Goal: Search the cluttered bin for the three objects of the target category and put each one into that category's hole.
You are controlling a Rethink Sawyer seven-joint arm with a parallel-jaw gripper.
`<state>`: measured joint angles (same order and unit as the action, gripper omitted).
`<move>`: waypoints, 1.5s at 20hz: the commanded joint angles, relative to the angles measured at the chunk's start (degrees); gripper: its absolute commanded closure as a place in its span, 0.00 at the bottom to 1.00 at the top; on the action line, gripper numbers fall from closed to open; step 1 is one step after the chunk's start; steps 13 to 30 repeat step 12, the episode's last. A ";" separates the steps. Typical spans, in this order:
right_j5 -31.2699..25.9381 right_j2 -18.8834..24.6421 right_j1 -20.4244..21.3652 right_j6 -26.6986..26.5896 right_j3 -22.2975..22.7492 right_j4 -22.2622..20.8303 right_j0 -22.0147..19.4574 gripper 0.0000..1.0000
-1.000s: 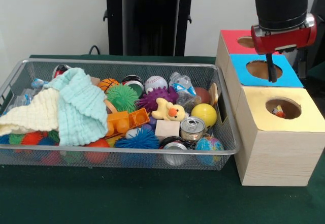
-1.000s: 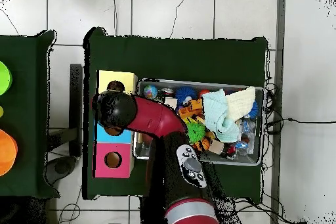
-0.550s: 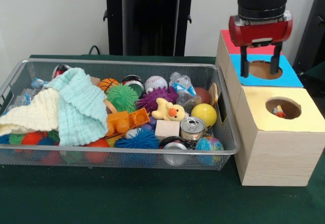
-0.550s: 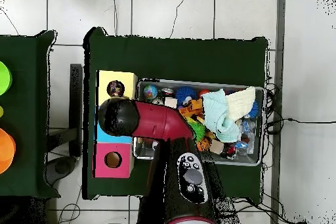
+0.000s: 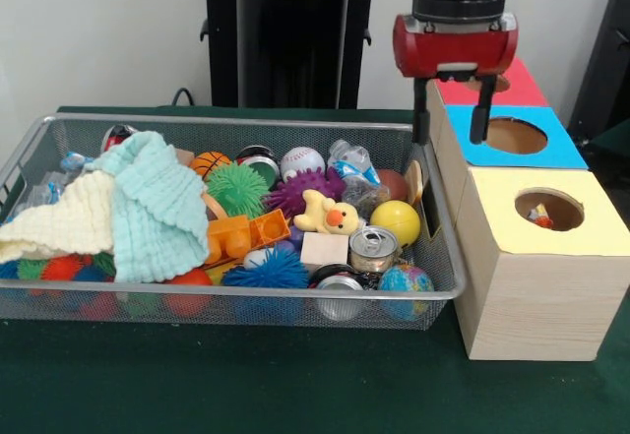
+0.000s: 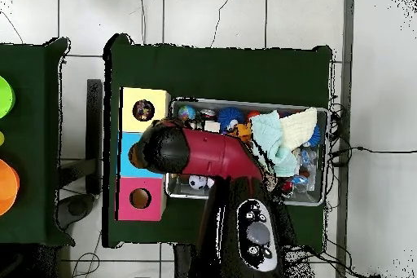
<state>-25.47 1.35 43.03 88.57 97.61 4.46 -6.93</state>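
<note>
My gripper [image 5: 451, 119] hangs open and empty in the front view, over the gap between the wire bin's [image 5: 246, 304] right rim and the blue-topped box [image 5: 561, 154]. Three boxes stand in a row: red-topped [image 5: 517, 85], blue-topped and yellow-topped [image 5: 596, 227]. A small object [image 5: 539, 217] shows inside the yellow box's hole. The bin holds a yellow duck [image 5: 330, 215], two cans [image 5: 373, 248], a yellow ball [image 5: 397, 221], a globe ball [image 5: 407, 281], spiky balls [image 5: 237, 189], an orange block [image 5: 241, 235] and a baseball [image 5: 301, 162]. In the overhead view my arm [image 6: 195, 151] hides the gripper.
Two cloths, mint [image 5: 157, 203] and cream [image 5: 59, 222], cover the bin's left half and hide what lies under them. The black pedestal [image 5: 285, 31] stands behind the bin. Overhead, the bin [image 6: 322, 156] lies right of the boxes [image 6: 145, 103]; a second table [image 6: 24, 128] holds coloured discs.
The gripper has travelled from above the blue box's hole leftward to the bin's right rim, turning so both fingers show. Nothing in the bin has shifted.
</note>
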 commanded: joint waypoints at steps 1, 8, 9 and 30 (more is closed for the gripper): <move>-0.90 0.44 5.19 1.39 2.41 -5.02 -3.05 0.00; -3.04 2.48 7.66 1.19 2.85 -4.94 -5.29 0.00; -2.93 2.81 7.91 1.15 3.44 -4.93 -5.76 0.00; -2.83 3.39 7.93 1.87 3.75 -4.81 -6.21 0.00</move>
